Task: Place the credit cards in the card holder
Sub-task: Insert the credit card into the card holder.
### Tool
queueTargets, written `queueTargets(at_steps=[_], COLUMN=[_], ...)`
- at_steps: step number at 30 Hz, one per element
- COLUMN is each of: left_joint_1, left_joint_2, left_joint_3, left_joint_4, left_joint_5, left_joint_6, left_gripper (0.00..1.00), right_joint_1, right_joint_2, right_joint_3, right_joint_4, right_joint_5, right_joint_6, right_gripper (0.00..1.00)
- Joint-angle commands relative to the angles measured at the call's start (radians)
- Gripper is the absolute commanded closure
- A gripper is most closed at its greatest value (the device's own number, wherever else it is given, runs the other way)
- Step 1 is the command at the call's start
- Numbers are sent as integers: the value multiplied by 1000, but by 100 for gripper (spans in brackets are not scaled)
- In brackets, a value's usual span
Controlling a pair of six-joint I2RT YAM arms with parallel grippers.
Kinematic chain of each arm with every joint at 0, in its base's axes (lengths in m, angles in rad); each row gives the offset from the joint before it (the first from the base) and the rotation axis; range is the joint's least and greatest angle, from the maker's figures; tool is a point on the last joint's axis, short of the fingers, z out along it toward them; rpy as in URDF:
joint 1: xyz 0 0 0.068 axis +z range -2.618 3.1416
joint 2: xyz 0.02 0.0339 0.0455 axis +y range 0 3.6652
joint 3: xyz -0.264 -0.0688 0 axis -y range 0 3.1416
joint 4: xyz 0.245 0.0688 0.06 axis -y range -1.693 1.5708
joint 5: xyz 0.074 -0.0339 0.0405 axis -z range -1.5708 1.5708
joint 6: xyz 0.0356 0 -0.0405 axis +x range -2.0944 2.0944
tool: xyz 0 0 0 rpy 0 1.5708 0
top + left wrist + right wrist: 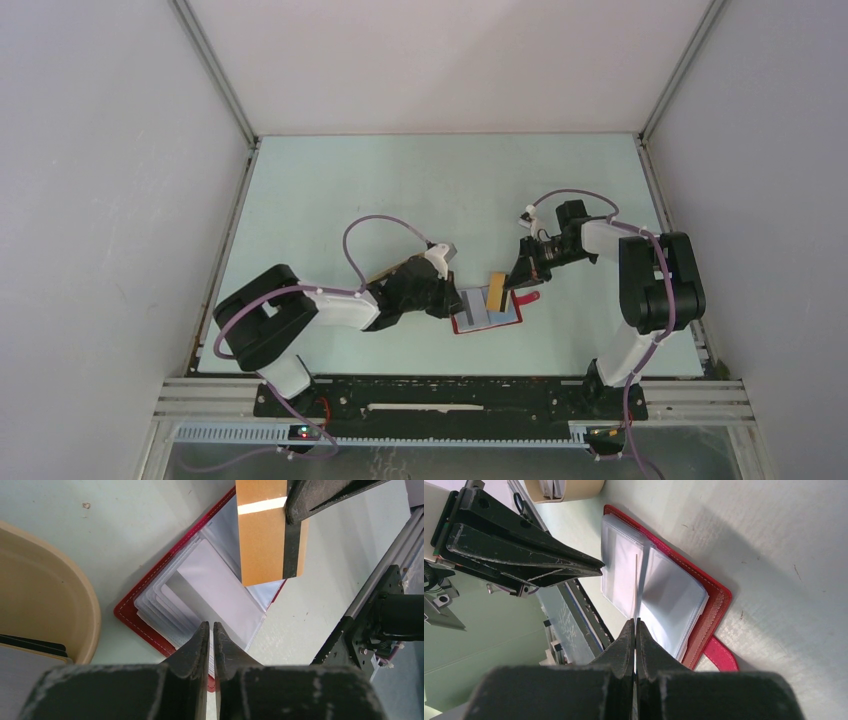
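Scuffed black fingers of the left hand (210, 627) filled the foreground of its wrist view. They were drawn almost together with only a slit between them, their tips over the plastic leaves of the card holder (718, 602). Whether a leaf was pinched in that slit could not be told.

Under the holder spread the tabletop (400, 190), pale green and matte, with a few small specks. A beige tray (45, 595), smooth with a curved wall, sat near the holder on its left-arm side, apart from it. Flat dark-edged pieces lay inside the tray, too cropped to identify.

The holder itself lay open and flat. It had a red cover with light stitching and rounded corners, and a red strap tab (721, 655) stuck out on its right-arm side. Its glossy translucent sleeves (220, 587) were fanned in overlapping steps.

Above those sleeves the right hand (635, 622) was clamped tight on an orange-gold credit card (261, 540). This was a thin, stiff rectangle with a dark stripe along one long edge, held tilted with its lower end over the holder. Whether it touched the sleeves could not be told.
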Motion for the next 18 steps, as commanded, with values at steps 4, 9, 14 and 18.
queueTargets(at_steps=[4,9,14,18], left_joint_1=[10,12,12,12], left_joint_2=[-37,-35,-39,-39], left_joint_3=[-24,-24,-28,-27], left_joint_4=[-27,-24,-25,-24], left_joint_5=[-29,-27,-28,-28], left_joint_6=[12,11,11,11], left_gripper=[89,89,89,89], right_joint_1=[-5,-3,-1,-2], right_joint_2=[-17,-17,-41,-38], right_joint_3=[29,29,30,27], right_joint_4=[-21,-23,-32,-28], right_joint_5=[-21,-29,-29,-20], right_joint_6=[-29,-31,-33,-29], right_gripper=[100,100,100,100])
